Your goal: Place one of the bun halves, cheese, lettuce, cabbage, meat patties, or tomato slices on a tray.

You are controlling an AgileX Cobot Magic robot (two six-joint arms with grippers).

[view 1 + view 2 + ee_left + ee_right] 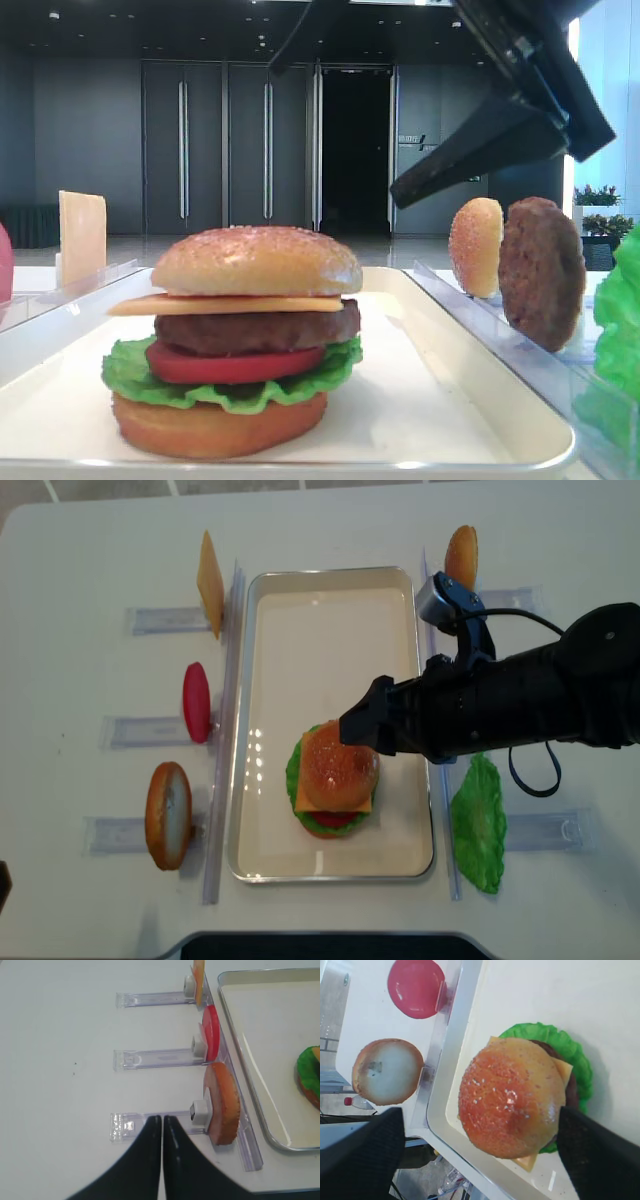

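A stacked burger stands on the white tray [330, 600]: bottom bun, lettuce [130, 375], tomato slice [235, 365], meat patty [255, 330], cheese [225, 304] and a seeded bun half [512, 1102] on top. My right gripper [365, 718] hangs open above that bun top, clear of it, with one black finger [360, 1155] on either side in the right wrist view. My left gripper [162, 1121] is shut and empty over the table by the left rack. Spare pieces stand upright in the racks: a seeded bun half [475, 245], a patty [540, 270], cheese [210, 580] and tomato [196, 702].
Clear plastic racks [160, 1057] run along both long sides of the tray. A smooth bun piece [168, 815] stands in the near left rack, next to my left gripper. A loose lettuce leaf [478, 825] lies right of the tray. The right arm's cable [530, 775] loops above it.
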